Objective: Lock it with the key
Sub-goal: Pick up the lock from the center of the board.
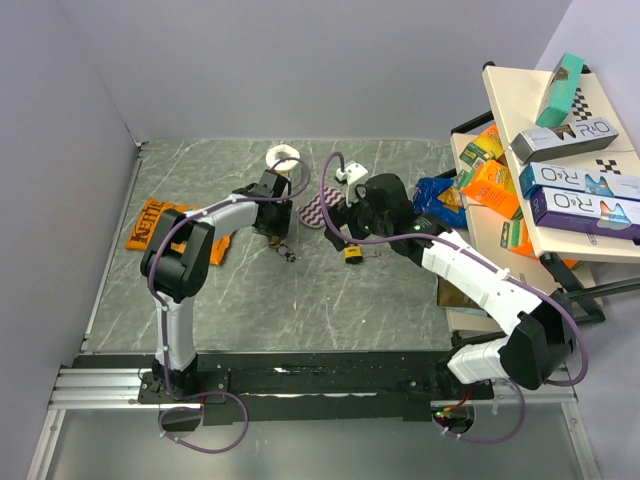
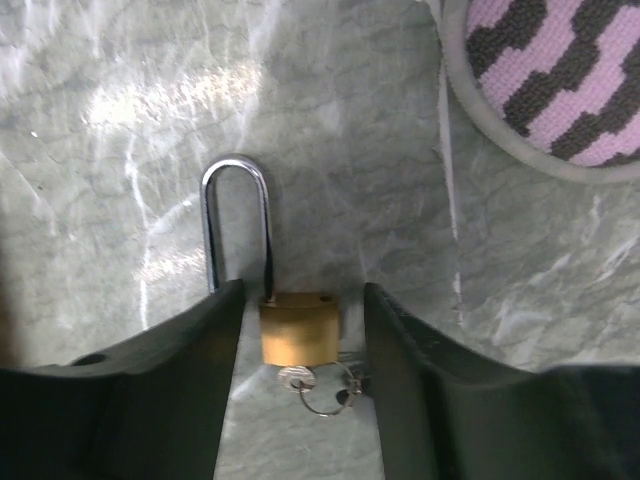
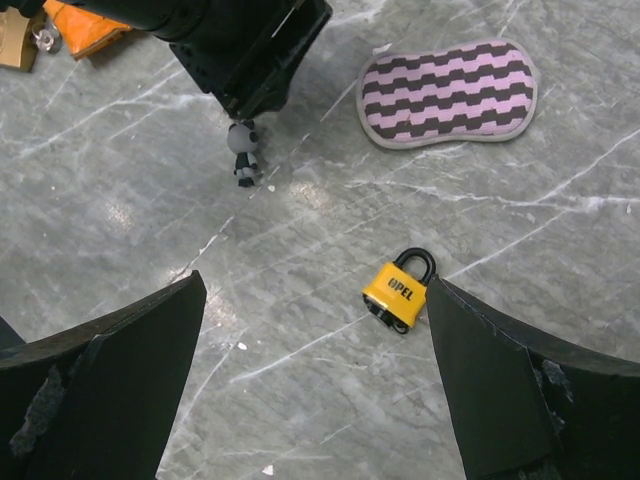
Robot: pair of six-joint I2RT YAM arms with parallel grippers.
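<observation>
A brass padlock [image 2: 300, 330] lies on the grey marble table [image 2: 120, 120]. Its silver shackle [image 2: 235, 190] is raised out of one hole, and a key [image 2: 296, 378] on a ring sits in its base. My left gripper [image 2: 303, 292] is open, one finger on each side of the brass body with a gap on both sides; in the top view it [image 1: 275, 232] is left of centre. My right gripper [image 3: 315, 288] is open wide and empty above the table. A yellow padlock [image 3: 400, 292] with a closed black shackle lies by its right finger and also shows in the top view [image 1: 352, 254].
A pink-and-dark striped pad [image 3: 450, 92] lies between the arms, and its edge is close to the brass padlock [image 2: 560, 80]. An orange snack bag [image 1: 165, 228] lies at the left, and a white tape roll [image 1: 284, 157] at the back. Stacked boxes and packets [image 1: 560, 150] crowd the right side.
</observation>
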